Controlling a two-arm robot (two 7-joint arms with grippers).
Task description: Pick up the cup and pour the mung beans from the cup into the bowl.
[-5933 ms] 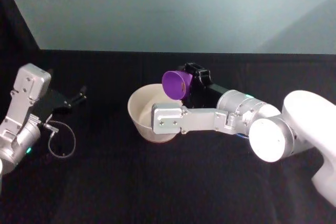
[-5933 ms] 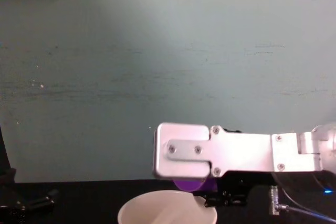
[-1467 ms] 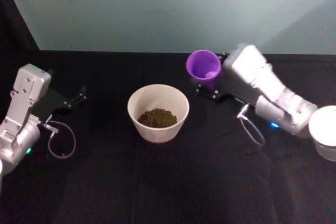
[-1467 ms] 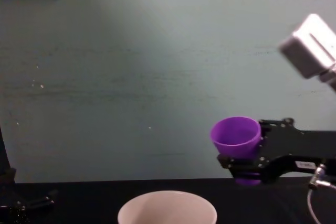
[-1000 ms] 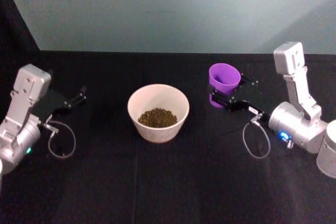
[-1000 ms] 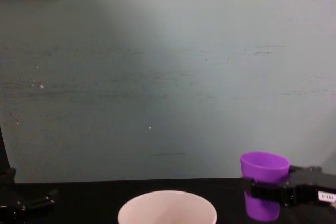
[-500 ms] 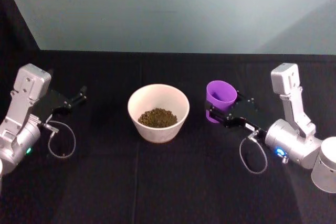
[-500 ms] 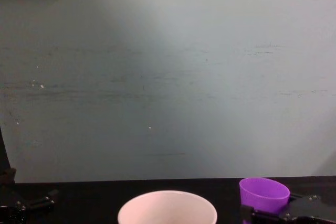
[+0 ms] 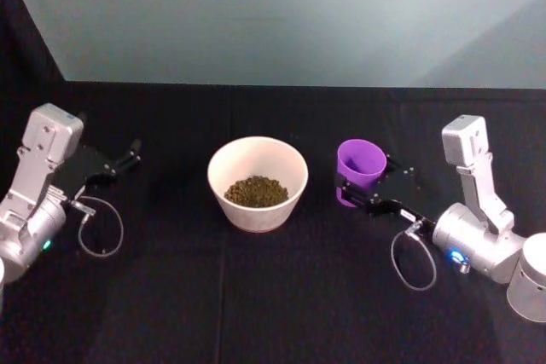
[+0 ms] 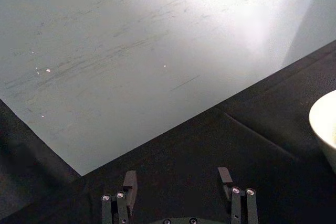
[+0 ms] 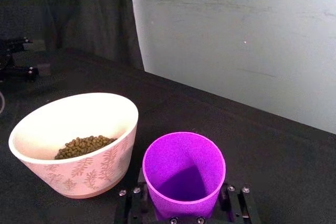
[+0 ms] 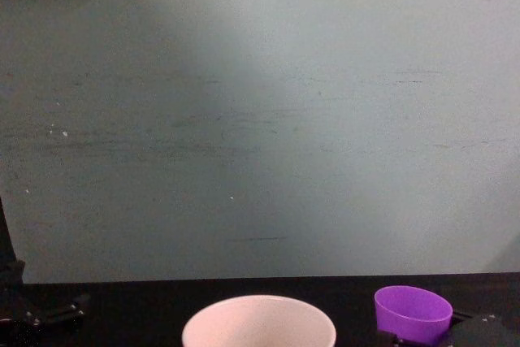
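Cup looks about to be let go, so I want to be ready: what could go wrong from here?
1. The right claw grips the upright, empty cup; opening or pulling back unevenly could tip it.
2. The cup stands close beside the bowl of beans; a sideways retreat might knock the cup into it.
3. The arm's loose cable could snag.

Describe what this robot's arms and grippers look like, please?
Both arms are silver-grey metal with boxy links and rounded joints, each showing a small lit dot, green on the left and blue on the right. A thin looped cable hangs by each wrist. The left gripper and right gripper are flat black with thin black fingers fastened by small silver screws.
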